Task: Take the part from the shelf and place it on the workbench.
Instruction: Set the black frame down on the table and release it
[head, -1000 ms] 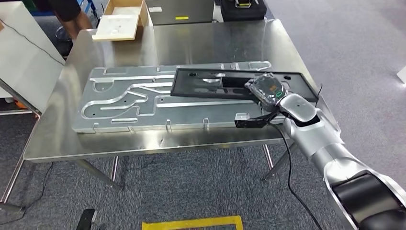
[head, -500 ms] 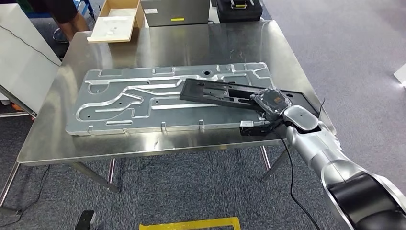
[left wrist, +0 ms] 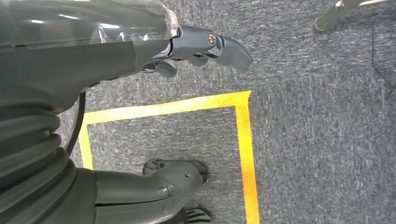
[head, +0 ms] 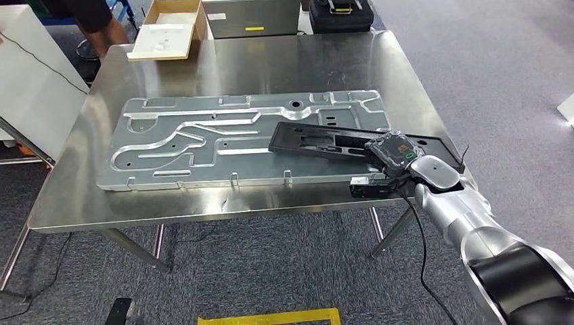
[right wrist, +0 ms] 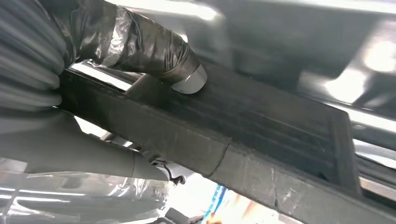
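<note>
Long black slotted part aslant over workbench

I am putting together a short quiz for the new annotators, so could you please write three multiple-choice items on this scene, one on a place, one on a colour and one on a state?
1. Where is the black part?
A. On the floor
B. Over the right end of the machined aluminium plate on the steel workbench
C. In the cardboard box

2. What colour is the tape on the carpet?
A. Yellow
B. Red
C. White

3. What is the right hand doing?
A. Hanging at the robot's side
B. Pressing on the cardboard box
C. Gripping the black part at its near right end

Answers:
1 B, as the head view shows the part held partly over the plate.
2 A, as the left wrist view shows a yellow outline.
3 C, as the right wrist view shows thumb and fingers closed around the part's edge.
</note>
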Robot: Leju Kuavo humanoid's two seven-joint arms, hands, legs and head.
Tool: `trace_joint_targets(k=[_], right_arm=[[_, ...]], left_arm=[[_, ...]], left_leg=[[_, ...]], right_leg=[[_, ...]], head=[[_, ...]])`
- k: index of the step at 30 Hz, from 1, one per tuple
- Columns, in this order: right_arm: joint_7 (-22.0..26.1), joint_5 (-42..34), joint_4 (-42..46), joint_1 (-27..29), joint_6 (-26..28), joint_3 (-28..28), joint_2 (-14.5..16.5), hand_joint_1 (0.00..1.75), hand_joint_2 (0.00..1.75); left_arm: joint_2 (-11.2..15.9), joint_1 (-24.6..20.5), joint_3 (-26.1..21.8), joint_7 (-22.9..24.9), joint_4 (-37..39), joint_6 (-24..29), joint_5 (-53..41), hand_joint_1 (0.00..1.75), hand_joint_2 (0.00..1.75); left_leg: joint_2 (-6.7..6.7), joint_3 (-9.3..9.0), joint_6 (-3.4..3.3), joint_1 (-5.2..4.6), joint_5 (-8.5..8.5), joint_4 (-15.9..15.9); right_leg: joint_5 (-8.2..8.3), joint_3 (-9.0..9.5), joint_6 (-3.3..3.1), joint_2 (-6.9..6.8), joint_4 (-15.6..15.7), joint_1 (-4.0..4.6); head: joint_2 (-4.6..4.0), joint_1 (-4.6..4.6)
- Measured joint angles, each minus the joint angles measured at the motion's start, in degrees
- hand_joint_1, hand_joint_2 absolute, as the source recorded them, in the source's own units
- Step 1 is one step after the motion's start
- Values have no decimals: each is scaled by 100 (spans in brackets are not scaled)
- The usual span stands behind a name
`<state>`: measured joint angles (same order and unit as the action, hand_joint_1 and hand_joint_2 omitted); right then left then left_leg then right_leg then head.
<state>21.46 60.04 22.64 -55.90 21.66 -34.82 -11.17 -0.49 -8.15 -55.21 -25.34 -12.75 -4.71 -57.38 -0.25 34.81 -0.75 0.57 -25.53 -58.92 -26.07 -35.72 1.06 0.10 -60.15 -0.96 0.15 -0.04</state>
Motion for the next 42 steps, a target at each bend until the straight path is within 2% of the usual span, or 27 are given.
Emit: trace_joint_targets(k=[2, 4, 6, 8, 9, 10, 12, 14, 17, 19, 20, 22, 23, 24, 25, 26, 28, 29, 30, 32, 34, 36, 38, 39, 40, 41, 42], right_arm=[[1, 1, -3, -9, 7, 0, 1, 175, 175], [3, 4, -4, -20, 7, -1, 3, 87, 87], [2, 6, -12, -21, 3, -1, 4, 0, 0], [-4, 7, -35, -5, -14, -1, 4, 0, 0], [-9, 6, -50, 8, -23, -1, 4, 0, 0], [-15, 4, -66, 22, -29, -1, 4, 0, 0], [-24, -5, -91, 46, -25, 0, 3, 0, 0], [-26, -19, -111, 64, -3, 0, -13, 0, 0], [-26, -26, -140, 111, 94, 12, -52, 0, 0], [13, -49, -144, 135, 265, 54, -68, 0, 0], [62, -90, -140, 141, 392, 90, -73, 0, 0], [225, -253, -103, 174, 653, 196, -66, 0, 0], [324, -367, -59, 207, 747, 265, -53, 0, 0], [424, -493, 18, 246, 804, 347, -29, 0, 0], [505, -602, 118, 280, 832, 433, 3, 0, 0], [558, -683, 232, 301, 839, 511, 39, 0, 0], [593, -752, 444, 312, 832, 630, 100, 0, 0], [593, -760, 524, 313, 825, 665, 118, 0, 0], [593, -763, 590, 320, 818, 692, 130, 0, 0], [592, -765, 697, 344, 810, 731, 144, 0, 0], [591, -765, 786, 359, 810, 758, 162, 0, 0], [591, -766, 849, 365, 810, 779, 185, 0, 0], [637, -797, 881, 387, 805, 792, 201, 0, 0], [680, -829, 907, 401, 787, 796, 214, 0, 0], [724, -870, 952, 412, 746, 802, 233, 0, 0], [753, -912, 1027, 418, 682, 810, 256, 0, 0], [764, -958, 1126, 420, 609, 822, 277, 0, 0]], left_arm=[[2, 3, 3, -8, -1, 1, 2, 0, 175], [2, 1, 5, -12, -1, 1, 3, 0, 175], [6, 3, 6, -13, 1, 1, 3, 0, 175], [13, 17, 6, -13, 1, 0, 4, 0, 175], [15, 25, 6, -12, 1, -1, 8, 0, 175], [16, 31, 6, -10, 1, -1, 15, 0, 175], [26, 36, 6, 0, 0, -1, 33, 0, 87], [39, 38, 6, 20, 0, -1, 42, 0, 0], [49, 71, 7, 41, 1, 10, 37, 0, 0], [50, 75, 11, 42, 0, 23, 22, 0, 0], [50, 68, 15, 42, -1, 28, 10, 0, 0], [50, 59, 20, 44, 0, 35, -10, 0, 0], [49, 57, 22, 49, 1, 36, -16, 0, 0], [46, 53, 27, 56, 1, 36, -21, 0, 0], [43, 44, 37, 66, 1, 36, -26, 0, 0], [38, 27, 50, 76, 1, 36, -31, 0, 0], [24, -23, 79, 90, 1, 36, -38, 0, 0], [18, -42, 92, 93, 1, 36, -40, 0, 0], [14, -50, 103, 98, 1, 35, -42, 0, 0], [10, -48, 119, 107, 1, 34, -46, 0, 0], [9, -48, 124, 110, 0, 34, -48, 0, 0], [9, -53, 132, 110, 0, 34, -48, 0, 0], [8, -48, 142, 111, 1, 34, -50, 0, 0], [5, -44, 148, 111, 1, 33, -55, 0, 0], [3, -45, 154, 113, 1, 29, -61, 0, 0], [1, -55, 161, 115, 1, 22, -68, 0, 0], [0, -74, 166, 119, 1, 12, -73, 0, 0]], left_leg=[[-2, -3, 58, 8, -4, 8], [-3, 60, 108, 20, -151, -168], [-2, 318, 142, 27, -503, -786], [-1, 627, 164, 29, -782, -1486], [0, 672, 166, 29, -777, -1601], [1, 608, 161, 30, -663, -1485], [2, 238, 132, 30, -298, -746], [-2, -67, 97, 14, -119, -129], [-5, -119, 28, 3, -95, 13], [8, -125, -51, 21, -47, 66], [14, -128, -84, 31, -27, 90], [18, -120, -111, 28, -17, 94], [17, -117, -113, 26, -17, 91], [15, -116, -113, 24, -19, 85], [14, -115, -109, 23, -22, 77], [13, -117, -101, 23, -28, 68], [8, -114, -70, 11, -47, 43], [3, -107, -50, 2, -53, 33], [-2, -98, -31, -6, -56, 28], [-9, -91, 18, -15, -52, 37], [-7, -53, 75, -12, -143, -59], [-5, 161, 121, 3, -437, -549], [-3, 519, 154, 12, -768, -1316], [-2, 643, 164, 14, -820, -1560], [-1, 665, 168, 14, -751, -1582], [0, 573, 163, 15, -578, -1367], [1, 396, 150, 15, -347, -975]], right_leg=[[22, 9, -67, -1, 32, 2], [49, 39, -154, -15, 79, -21], [64, 49, -206, -25, 102, -23], [68, 39, -216, -25, 99, -14], [68, 38, -216, -23, 94, -13], [68, 38, -215, -18, 88, -13], [60, 40, -202, -7, 68, -16], [59, 21, -151, 6, 46, 2], [94, -2, -49, 27, 69, 19], [-8, -55, 3, 26, -50, 9], [-152, -148, 22, 24, -266, 5], [-524, -461, 53, 18, -983, 3], [-645, -612, 63, 17, -1316, 3], [-662, -692, 67, 17, -1485, 2], [-569, -670, 62, 16, -1437, 2], [-386, -541, 51, 14, -1171, 2], [-47, -164, 8, 11, -391, 16], [32, -31, -15, 13, -114, 30], [43, 32, -36, 15, 28, 45], [34, 38, -80, 20, 65, 53], [55, 54, -152, 13, 105, 23], [69, 70, -213, 1, 135, 6], [66, 69, -231, -3, 134, 14], [64, 69, -234, -2, 129, 17], [60, 70, -235, 2, 121, 18], [54, 72, -233, 9, 111, 18], [44, 76, -226, 17, 99, 18]], head=[[0, 0], [0, 0], [0, 0], [0, 0], [0, 0], [0, 0], [0, 0], [0, 0], [0, -1], [0, 1], [0, 1], [0, 1], [0, 1], [0, 0], [0, 0], [0, 0], [0, 1], [0, 0], [0, 0], [0, -1], [0, -1], [0, -1], [0, 0], [0, 0], [0, -1], [0, -1], [0, -1]])
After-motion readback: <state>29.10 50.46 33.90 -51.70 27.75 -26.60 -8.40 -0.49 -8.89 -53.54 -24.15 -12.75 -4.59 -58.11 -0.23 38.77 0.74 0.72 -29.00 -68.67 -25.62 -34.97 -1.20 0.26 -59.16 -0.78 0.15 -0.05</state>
